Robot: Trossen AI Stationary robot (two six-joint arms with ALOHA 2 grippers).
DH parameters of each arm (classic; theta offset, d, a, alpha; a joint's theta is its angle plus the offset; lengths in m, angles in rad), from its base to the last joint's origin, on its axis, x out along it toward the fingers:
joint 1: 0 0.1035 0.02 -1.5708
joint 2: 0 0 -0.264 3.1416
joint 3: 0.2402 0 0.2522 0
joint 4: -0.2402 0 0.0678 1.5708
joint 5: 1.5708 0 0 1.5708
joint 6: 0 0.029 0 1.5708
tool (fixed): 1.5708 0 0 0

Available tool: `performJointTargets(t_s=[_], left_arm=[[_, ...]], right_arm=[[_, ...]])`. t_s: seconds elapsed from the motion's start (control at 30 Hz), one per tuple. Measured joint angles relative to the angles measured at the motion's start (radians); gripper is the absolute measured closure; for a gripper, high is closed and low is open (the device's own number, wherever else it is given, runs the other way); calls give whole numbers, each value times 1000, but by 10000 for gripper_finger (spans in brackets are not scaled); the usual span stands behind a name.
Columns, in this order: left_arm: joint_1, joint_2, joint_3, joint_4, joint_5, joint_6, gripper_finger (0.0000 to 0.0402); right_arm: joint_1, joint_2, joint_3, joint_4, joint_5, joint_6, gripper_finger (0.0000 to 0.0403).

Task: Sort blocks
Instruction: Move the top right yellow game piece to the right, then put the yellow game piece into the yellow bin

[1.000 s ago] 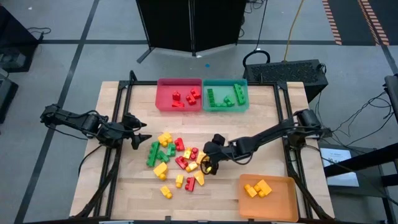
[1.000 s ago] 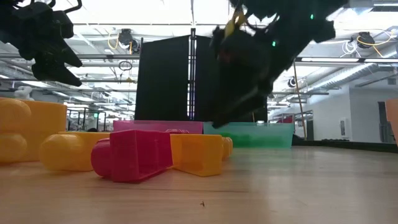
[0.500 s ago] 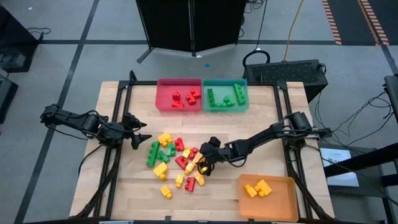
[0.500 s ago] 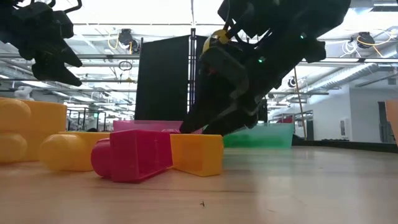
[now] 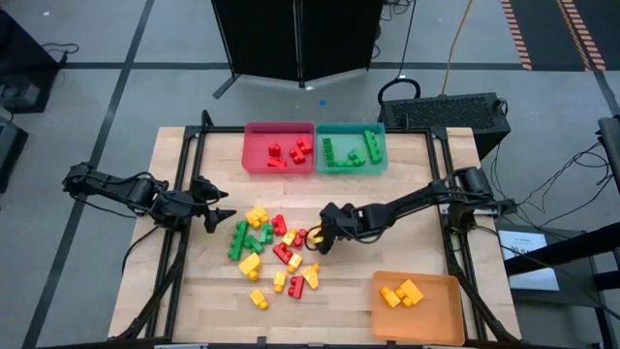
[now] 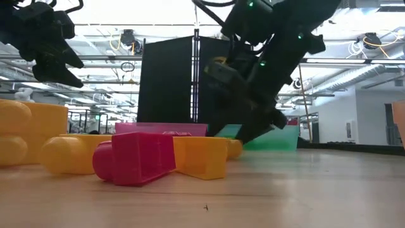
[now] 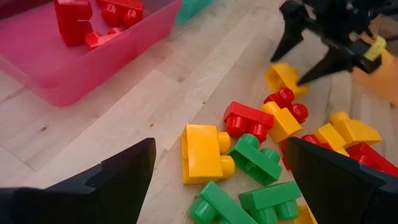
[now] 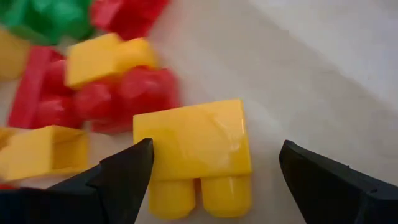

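Wooden table (image 5: 407, 194) has the blocks (image 5: 276, 250) heaped mid-table, a few already in the trays. Right gripper (image 5: 317, 238) sits low at the heap's right edge, fingers spread around a yellow block (image 8: 193, 147), not clamping it. Left gripper (image 5: 221, 217) hovers wide open at the left edge.

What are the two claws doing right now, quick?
Left claw: open, holding nothing, waiting at the table's left edge.
Right claw: open, holding nothing, lined up on a yellow block in the pile.
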Motion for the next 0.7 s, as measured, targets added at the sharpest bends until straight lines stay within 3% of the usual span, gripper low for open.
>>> performJointTargets(t_s=[0.3,0.53,0.7], left_arm=[[0,0,0,0,0,0,40],[0,0,0,0,0,0,40],[0,0,0,0,0,0,40]], right_arm=[[-78,-314,-13,-423,27,-47,67],[-59,-508,-11,-460,-40,-534,67],[-60,-530,-9,-729,-91,-705,67]])
